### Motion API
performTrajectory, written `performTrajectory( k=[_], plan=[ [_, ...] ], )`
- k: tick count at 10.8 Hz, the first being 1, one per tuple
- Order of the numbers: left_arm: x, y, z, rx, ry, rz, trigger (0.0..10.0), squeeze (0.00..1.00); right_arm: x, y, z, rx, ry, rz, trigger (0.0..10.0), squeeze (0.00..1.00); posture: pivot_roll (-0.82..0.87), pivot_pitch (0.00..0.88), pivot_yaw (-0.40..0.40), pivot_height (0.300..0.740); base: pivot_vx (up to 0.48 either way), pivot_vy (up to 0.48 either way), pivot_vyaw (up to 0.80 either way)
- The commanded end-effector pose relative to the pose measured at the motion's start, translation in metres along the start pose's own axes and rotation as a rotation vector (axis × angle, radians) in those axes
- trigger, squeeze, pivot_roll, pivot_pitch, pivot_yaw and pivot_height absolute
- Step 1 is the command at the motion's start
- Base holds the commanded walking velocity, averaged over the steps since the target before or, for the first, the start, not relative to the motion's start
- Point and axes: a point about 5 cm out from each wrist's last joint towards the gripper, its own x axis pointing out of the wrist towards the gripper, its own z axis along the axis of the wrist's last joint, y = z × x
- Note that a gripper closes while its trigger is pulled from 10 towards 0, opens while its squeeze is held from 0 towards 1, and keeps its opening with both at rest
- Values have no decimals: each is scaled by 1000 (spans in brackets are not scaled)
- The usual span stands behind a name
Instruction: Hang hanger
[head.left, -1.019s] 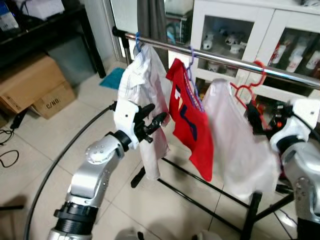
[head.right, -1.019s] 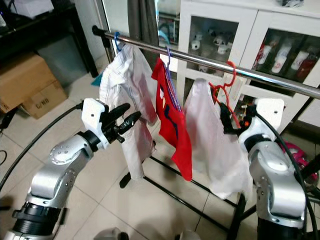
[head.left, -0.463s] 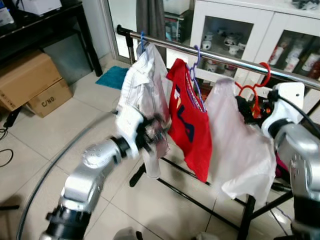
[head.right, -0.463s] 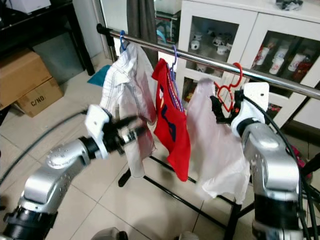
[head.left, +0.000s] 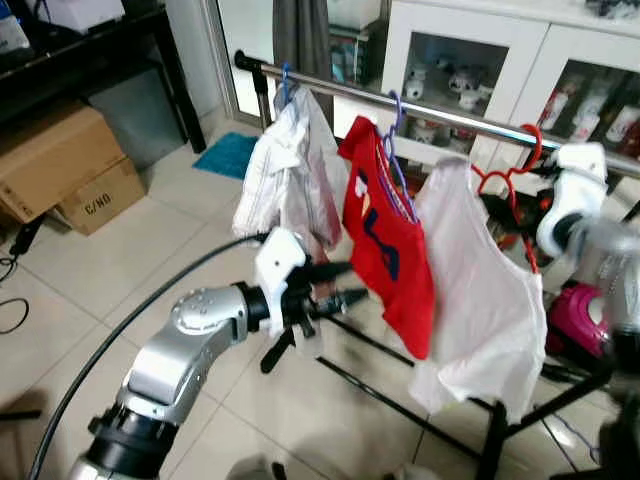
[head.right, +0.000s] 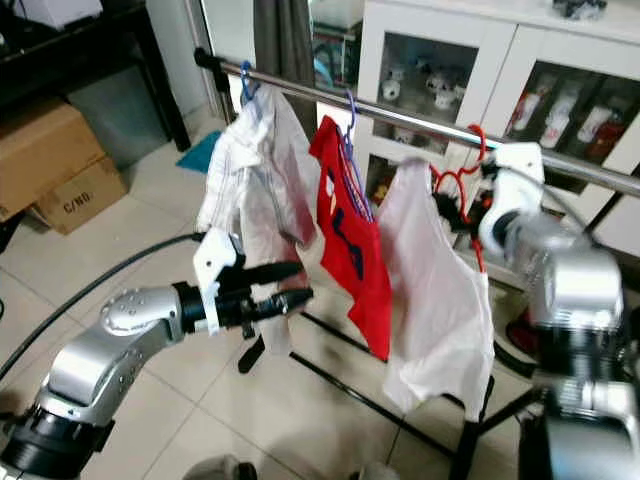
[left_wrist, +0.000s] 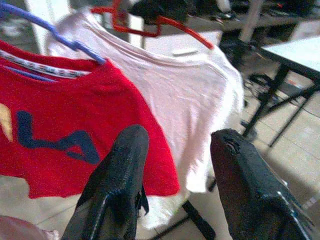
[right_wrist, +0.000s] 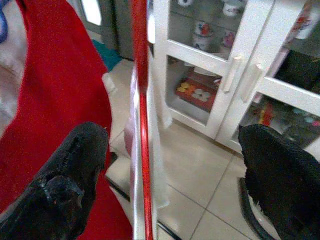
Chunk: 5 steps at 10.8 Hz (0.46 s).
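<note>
A steel rail (head.left: 450, 115) carries three garments. A white shirt (head.left: 285, 175) hangs on a blue hanger, a red shirt (head.left: 390, 245) on a purple hanger (head.left: 392, 150), and a pale shirt (head.left: 480, 300) on a red hanger (head.left: 510, 175) whose hook sits at the rail. My left gripper (head.left: 345, 283) is open, low in front of the rack, pointing under the red shirt (left_wrist: 75, 135). My right gripper (right_wrist: 172, 132) is open beside the red hanger (right_wrist: 140, 100), which runs between its spread fingers without touching them.
Black rack legs (head.left: 380, 390) cross the tiled floor. Cardboard boxes (head.left: 60, 165) and a dark shelf stand at the left. A white glass-door cabinet (head.left: 480, 60) is behind the rail. A black cable (head.left: 120, 320) curves over the floor, and a pink object (head.left: 575, 320) lies at the right.
My left gripper has dropped away from the white shirt and moved right, under the red shirt. My right gripper has moved forward, and the pale shirt has swung.
</note>
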Motion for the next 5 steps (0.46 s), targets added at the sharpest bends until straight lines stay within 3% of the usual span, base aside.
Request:
performTrajectory(
  k=[1,2,4,5],
  plan=[
    [1,0,1,7,17,-30,10000,0,0,-4,6,18,7,26,6471,0,-88,0,53,740,0,0,0],
    [1,0,1,9,17,-31,10000,0,1,-6,6,30,21,45,2745,0,-92,0,56,740,0,0,0],
    [1,-1,2,8,22,-48,10000,0,9,-11,3,53,94,115,39,0,-95,0,58,740,0,0,0],
    [1,-1,2,6,26,-54,10000,0,14,-13,1,19,124,120,0,0,-92,0,55,740,0,0,0]
  ],
)
